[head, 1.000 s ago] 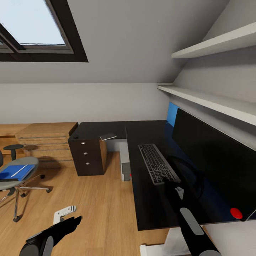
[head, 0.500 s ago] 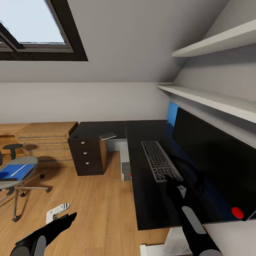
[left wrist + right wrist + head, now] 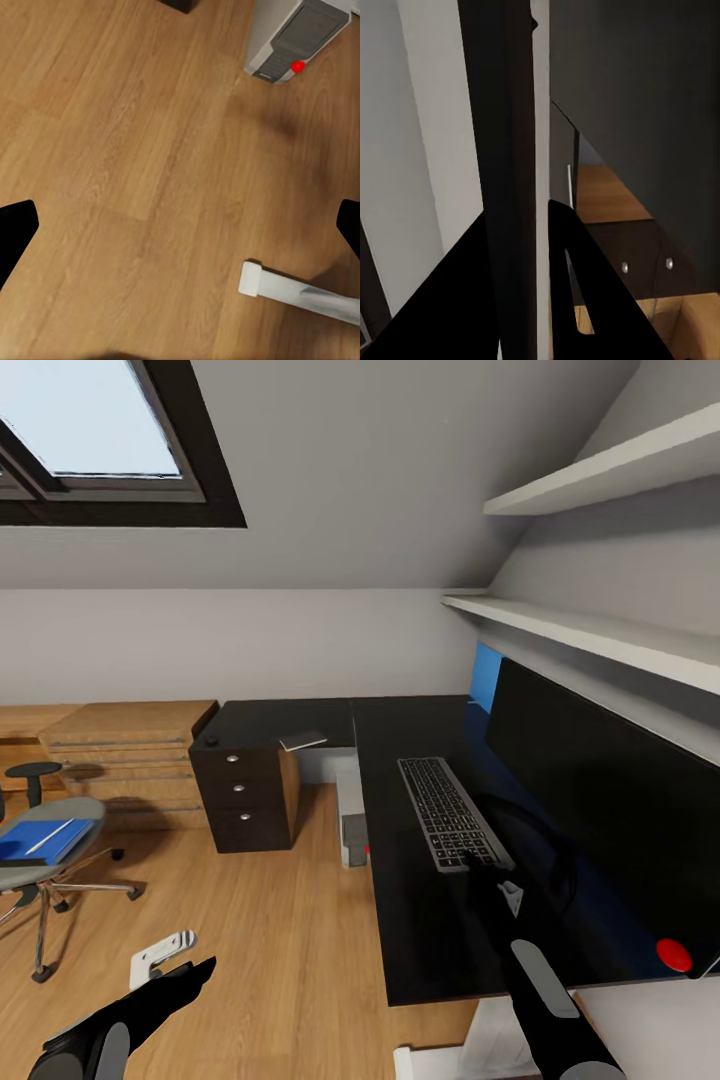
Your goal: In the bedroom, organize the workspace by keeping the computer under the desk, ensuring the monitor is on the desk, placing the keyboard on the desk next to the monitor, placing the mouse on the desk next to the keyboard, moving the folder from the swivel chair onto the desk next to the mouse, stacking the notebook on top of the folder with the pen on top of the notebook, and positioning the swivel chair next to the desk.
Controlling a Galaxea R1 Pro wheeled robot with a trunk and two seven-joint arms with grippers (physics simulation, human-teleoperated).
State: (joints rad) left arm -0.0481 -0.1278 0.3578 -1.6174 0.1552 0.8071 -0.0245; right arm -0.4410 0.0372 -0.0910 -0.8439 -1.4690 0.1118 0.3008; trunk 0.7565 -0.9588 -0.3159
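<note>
Keyboard step in hand — right gripper (image 3: 478,868) clamped on near end of keyboard (image 3: 447,813), held above desk (image 3: 410,940) beside monitor (image 3: 600,810). Left gripper (image 3: 180,225) apart over floor. Next: set it down, fetch mouse (image 3: 211,740) — far desk corner.

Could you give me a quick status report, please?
Right gripper shut on keyboard edge, above desk. Left gripper open above floor. Folder on swivel chair.
</note>
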